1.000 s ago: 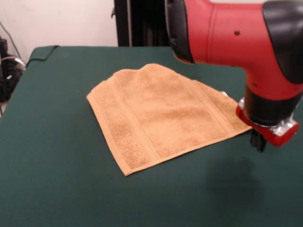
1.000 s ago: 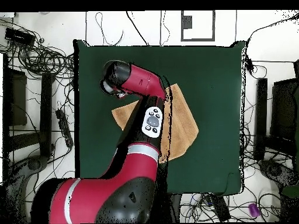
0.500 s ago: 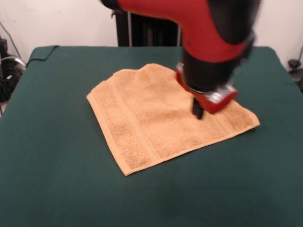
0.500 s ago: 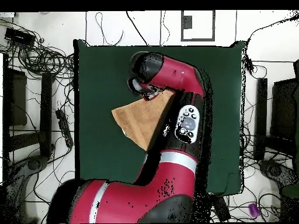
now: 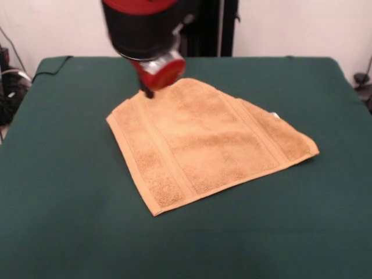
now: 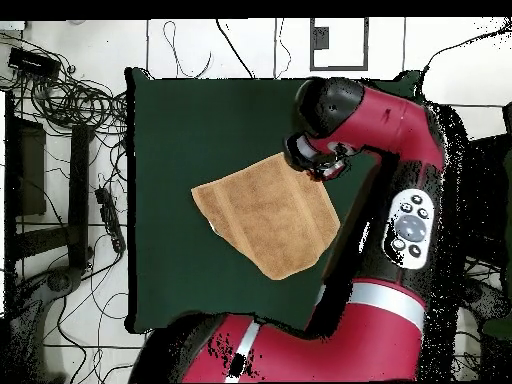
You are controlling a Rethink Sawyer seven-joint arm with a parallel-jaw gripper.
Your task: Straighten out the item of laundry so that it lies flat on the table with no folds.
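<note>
The orange-tan towel (image 5: 203, 142) lies near the middle of the green table (image 5: 64, 221). It shows as an uneven four-sided shape, with a small ridge of cloth at its far edge. Its woven bands run toward the front, and a white label (image 5: 275, 115) sticks out at its right edge. My gripper (image 5: 147, 92) hangs well above the towel's far left corner, and it does not touch the cloth. In the overhead view the towel (image 6: 265, 212) lies on the table (image 6: 180, 120), and the gripper (image 6: 318, 165) is at its upper right corner.
The red arm (image 6: 400, 200) reaches over the table's right side in the overhead view. Cables and equipment (image 6: 60, 100) lie round the table. The table cloth is rumpled at the far left corner (image 5: 52, 63) in the front view.
In the front view the arm has swung from the towel's right corner, across the towel, to its far left corner. The towel has kept its shape and place.
</note>
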